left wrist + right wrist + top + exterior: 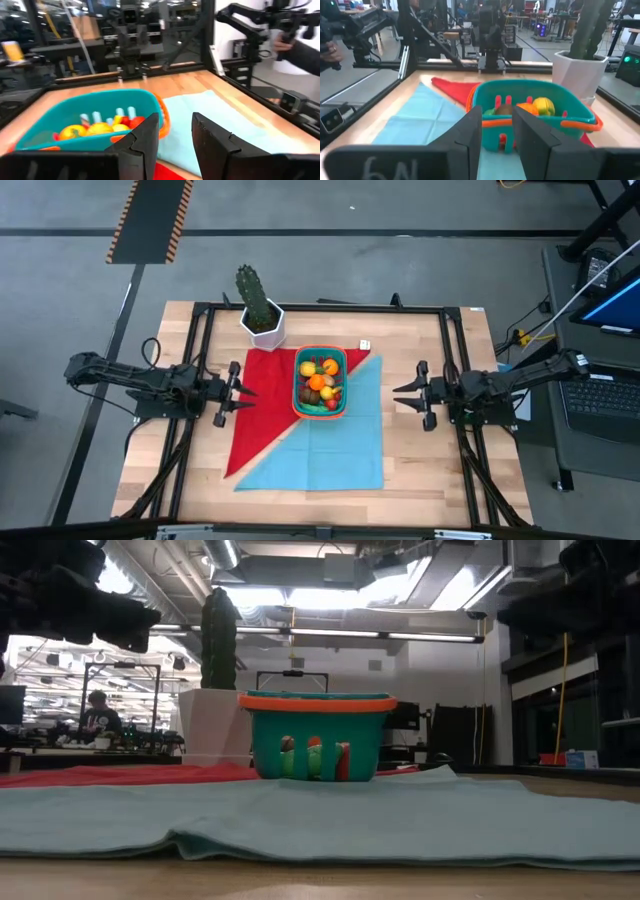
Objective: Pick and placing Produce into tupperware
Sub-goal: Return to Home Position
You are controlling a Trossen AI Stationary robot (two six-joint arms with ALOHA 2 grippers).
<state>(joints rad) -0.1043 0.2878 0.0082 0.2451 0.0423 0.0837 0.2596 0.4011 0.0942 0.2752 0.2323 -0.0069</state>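
Note:
The teal tupperware (297, 388) with its orange-red rim stands on the cloths at the table's middle, and its bottom rests on them (317, 745). Produce (320, 383) lies piled inside it: orange, yellow, red and green pieces (100, 129) (542, 106). My left gripper (246, 390) hovers level to the left of the tupperware. It is open, with nothing between its fingers (175, 132). My right gripper (400, 396) hovers level to the tupperware's right, also open with nothing between its fingers (497, 130). Both point at the tupperware from a short way off.
A red cloth (255, 410) and a light blue cloth (335, 445) cover the table's middle. A tall green cactus in a white pot (260, 310) stands at the far edge, left of the tupperware. Black frame rails (200, 360) run along the table's sides. A person's hand (280, 45) shows beyond the table.

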